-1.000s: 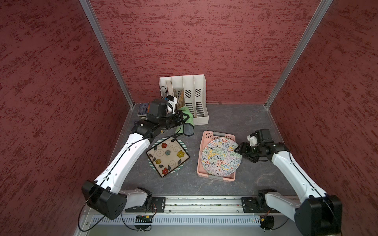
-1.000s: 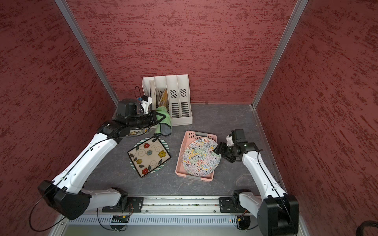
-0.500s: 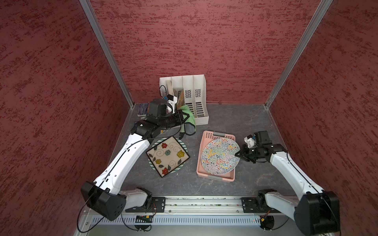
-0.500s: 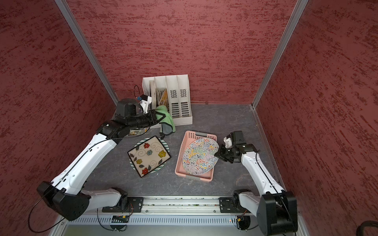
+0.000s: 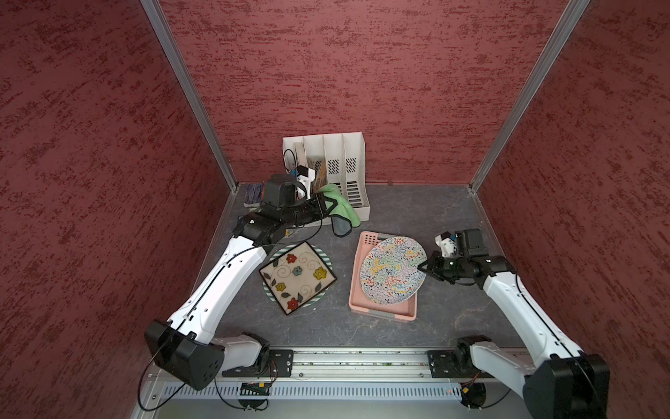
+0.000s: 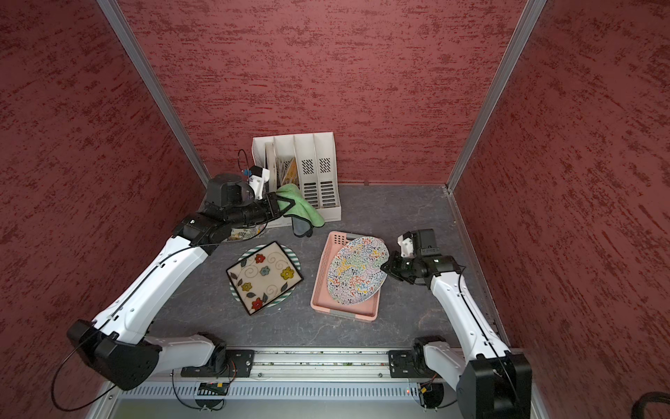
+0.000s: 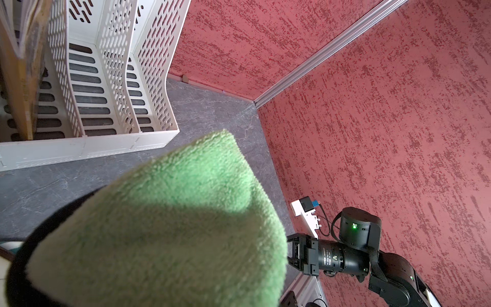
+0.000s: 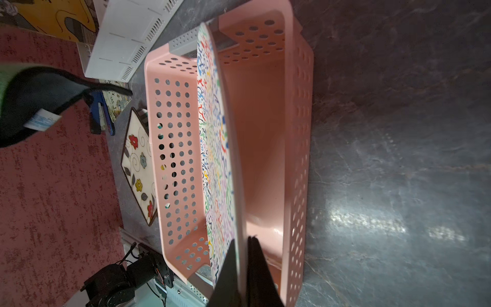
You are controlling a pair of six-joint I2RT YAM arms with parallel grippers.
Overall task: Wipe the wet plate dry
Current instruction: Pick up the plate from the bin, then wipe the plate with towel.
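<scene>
The round plate (image 5: 393, 270) with coloured squiggles sits tilted in the pink basket (image 5: 380, 313), its right side raised. My right gripper (image 5: 422, 267) is shut on the plate's right rim; in the right wrist view its two dark fingers (image 8: 228, 265) pinch the rim edge-on, with the plate (image 8: 215, 148) running away from them. At the back left, my left gripper (image 5: 328, 203) is shut on a green cloth (image 5: 344, 208) and holds it above the floor. The cloth (image 7: 172, 226) covers the lower left part of the left wrist view and hides the jaws. Both top views show the plate (image 6: 357, 270) and cloth (image 6: 301, 203).
A square floral plate (image 5: 297, 277) lies on a striped round plate left of the basket. A white file rack (image 5: 340, 170) stands against the back wall behind the cloth. Books (image 5: 253, 192) lie in the back left corner. Red walls close in three sides.
My right gripper has closed on the plate's right rim and raised that edge, so the plate now tilts. The left arm with the cloth has barely moved.
</scene>
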